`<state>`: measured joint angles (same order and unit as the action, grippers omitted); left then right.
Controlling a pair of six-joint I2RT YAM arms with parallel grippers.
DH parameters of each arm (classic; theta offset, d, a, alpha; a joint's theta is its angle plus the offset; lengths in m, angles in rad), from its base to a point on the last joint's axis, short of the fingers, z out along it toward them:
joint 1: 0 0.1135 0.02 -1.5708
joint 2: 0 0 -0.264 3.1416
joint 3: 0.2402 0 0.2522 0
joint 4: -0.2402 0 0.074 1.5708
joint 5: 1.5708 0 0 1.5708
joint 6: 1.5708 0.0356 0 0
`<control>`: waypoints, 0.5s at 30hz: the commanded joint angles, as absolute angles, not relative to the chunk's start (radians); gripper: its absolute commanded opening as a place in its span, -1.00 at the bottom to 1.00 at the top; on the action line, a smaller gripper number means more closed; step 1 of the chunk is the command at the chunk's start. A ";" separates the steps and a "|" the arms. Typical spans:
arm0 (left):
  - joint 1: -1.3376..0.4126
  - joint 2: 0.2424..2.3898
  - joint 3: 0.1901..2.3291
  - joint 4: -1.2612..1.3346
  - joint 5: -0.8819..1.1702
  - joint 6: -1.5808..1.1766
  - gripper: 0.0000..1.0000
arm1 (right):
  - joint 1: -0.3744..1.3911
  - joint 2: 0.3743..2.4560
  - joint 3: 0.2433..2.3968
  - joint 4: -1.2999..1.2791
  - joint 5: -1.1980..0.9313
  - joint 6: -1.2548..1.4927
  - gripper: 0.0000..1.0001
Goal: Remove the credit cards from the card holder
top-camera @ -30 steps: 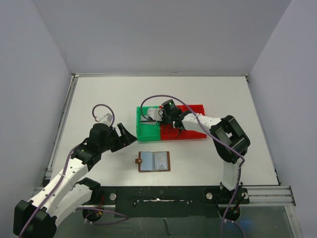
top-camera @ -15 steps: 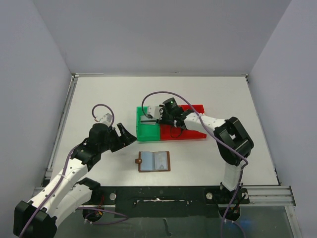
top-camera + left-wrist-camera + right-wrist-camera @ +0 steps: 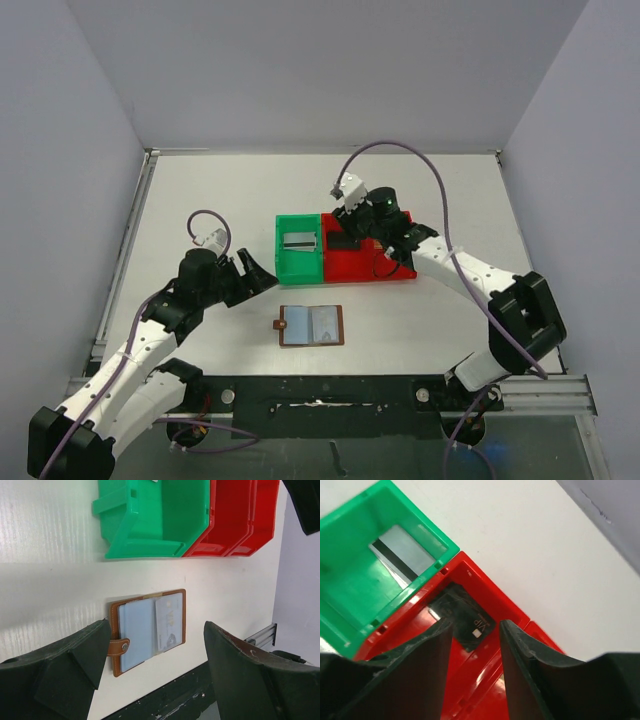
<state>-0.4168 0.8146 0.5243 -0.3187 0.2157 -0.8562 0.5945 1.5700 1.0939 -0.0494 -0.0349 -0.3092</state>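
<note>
Right wrist view: the right gripper [image 3: 475, 626] has its fingers [image 3: 427, 660] a narrow gap apart with nothing between them, above the red bin [image 3: 492, 592]. Through the gap a black card [image 3: 462, 616] lies flat on that bin's floor, its near corner showing between the fingertips. In the adjoining green bin [image 3: 350, 580] a grey card [image 3: 402, 555] with a dark stripe lies on the floor. From above, these fingers are hard to pick out against the dark wrist.

The left gripper [image 3: 156, 627] stands wide open and empty, both fingers cut off by the bottom edge of its own view. Framed between them, down on the table [image 3: 220, 200], the wallet [image 3: 147, 630] lies open and flat, touched by neither gripper. One half shows a pale blue panel. The other holds a pale card [image 3: 170, 622] with print too small to read. Whether more cards sit behind these cannot be told. A strap with a snap sticks out from one edge.

From above, the wallet lies just in front of the bins, between the two arms, near the table's front edge. The table is white and matte, with metal rails at its edges. Plain pale grey walls [image 3: 300, 70] close it in on three sides.
</note>
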 commanded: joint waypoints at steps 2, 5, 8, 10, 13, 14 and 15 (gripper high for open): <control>-0.411 0.799 0.549 -0.274 0.268 -0.856 0.50 | 0.583 1.381 0.913 0.160 -0.046 0.202 0.01; -0.410 0.804 0.541 -0.259 0.298 -0.860 0.50 | 0.556 1.291 0.831 0.169 -0.059 0.399 0.11; -0.412 0.830 0.525 -0.191 0.377 -0.894 0.50 | 0.496 1.234 0.801 0.046 -0.050 0.568 0.07; -0.423 0.864 0.521 -0.151 0.452 -0.912 0.49 | 0.458 1.198 0.758 0.015 -0.087 0.620 0.03; -0.486 0.891 0.574 -0.255 0.343 -0.859 0.49 | 0.440 1.099 0.650 0.089 -0.219 0.679 0.03; -0.534 0.889 0.588 -0.282 0.281 -0.850 0.49 | 0.448 1.066 0.606 0.126 -0.252 0.701 0.03; -0.571 0.886 0.596 -0.296 0.220 -0.860 0.50 | 0.461 1.040 0.583 0.131 -0.257 0.723 0.03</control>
<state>-0.4644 0.8879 0.5217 -0.2646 0.3374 -0.8818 0.4339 1.1465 0.6708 0.0463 -0.1246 0.5610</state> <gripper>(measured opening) 0.745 0.514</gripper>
